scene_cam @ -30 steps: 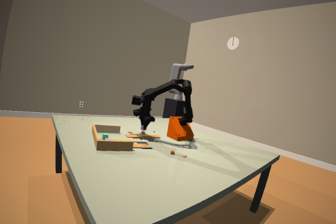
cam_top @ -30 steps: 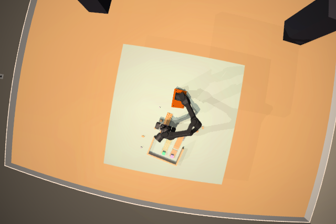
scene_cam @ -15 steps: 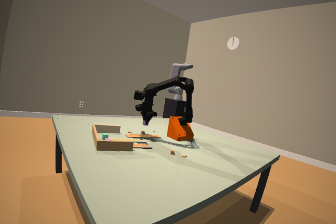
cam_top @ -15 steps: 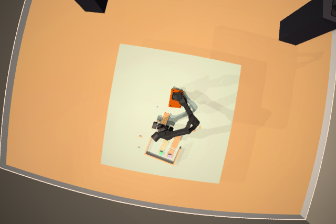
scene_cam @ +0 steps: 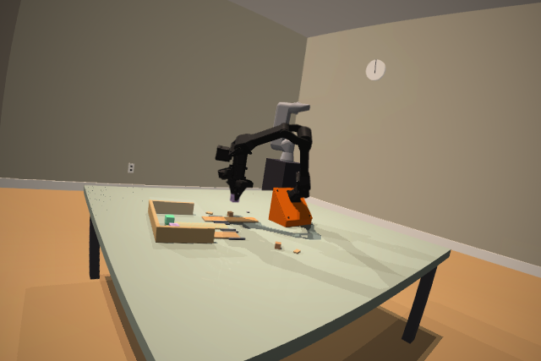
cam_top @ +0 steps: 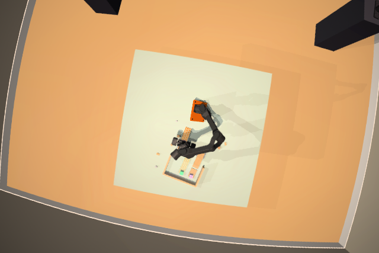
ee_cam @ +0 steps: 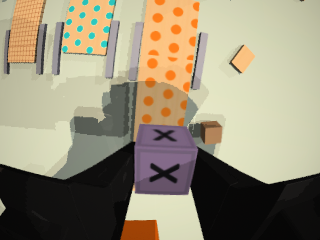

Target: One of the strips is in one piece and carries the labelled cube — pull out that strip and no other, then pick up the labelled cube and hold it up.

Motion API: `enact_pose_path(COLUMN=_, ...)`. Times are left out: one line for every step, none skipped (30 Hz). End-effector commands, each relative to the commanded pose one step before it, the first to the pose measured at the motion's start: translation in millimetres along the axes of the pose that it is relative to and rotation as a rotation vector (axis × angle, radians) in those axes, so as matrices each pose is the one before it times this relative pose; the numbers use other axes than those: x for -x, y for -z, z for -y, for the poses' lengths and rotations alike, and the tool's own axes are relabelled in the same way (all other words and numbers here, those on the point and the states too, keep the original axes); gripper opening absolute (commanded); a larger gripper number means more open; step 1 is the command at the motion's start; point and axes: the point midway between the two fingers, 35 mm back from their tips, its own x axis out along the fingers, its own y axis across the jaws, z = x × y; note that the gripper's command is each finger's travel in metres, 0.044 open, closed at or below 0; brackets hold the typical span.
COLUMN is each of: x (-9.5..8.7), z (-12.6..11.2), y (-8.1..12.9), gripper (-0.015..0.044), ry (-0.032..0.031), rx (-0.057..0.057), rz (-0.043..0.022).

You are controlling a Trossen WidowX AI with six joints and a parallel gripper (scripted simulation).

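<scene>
My gripper (scene_cam: 234,198) (ee_cam: 162,150) is shut on a purple cube marked with black X labels, held in the air above the table. The orange-dotted strip (cam_top: 186,132) (scene_cam: 244,219) (ee_cam: 172,42) lies below it, pulled out of the walled tray (cam_top: 179,179) (scene_cam: 185,235) towards the robot base; its near end is hidden behind the cube in the wrist view. The teal-dotted strip (ee_cam: 87,30) and the grid-patterned strip (ee_cam: 26,35) lie between their dark guide rails. A green cube (cam_top: 182,172) (scene_cam: 169,219) and a pink-purple cube (cam_top: 191,175) (scene_cam: 173,224) are inside the tray.
A small brown block (scene_cam: 230,213) (ee_cam: 211,133) and a flat pale piece (scene_cam: 209,212) (ee_cam: 243,59) lie beside the orange-dotted strip. Another brown block (scene_cam: 277,245) and flat piece (scene_cam: 297,251) lie on the opposite side. The orange robot base (cam_top: 197,117) (scene_cam: 281,212) stands beyond the strips.
</scene>
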Motion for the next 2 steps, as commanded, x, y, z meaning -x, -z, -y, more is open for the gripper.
enact_pose_path(x=0.25, z=0.19, y=0.41, gripper=0.0000, ry=0.00274, rx=0.0052, rz=-0.00305)
enact_pose_path(x=0.00, z=0.00, y=0.00, gripper=0.0000, ry=0.00000, rx=0.0000, rz=0.00000)
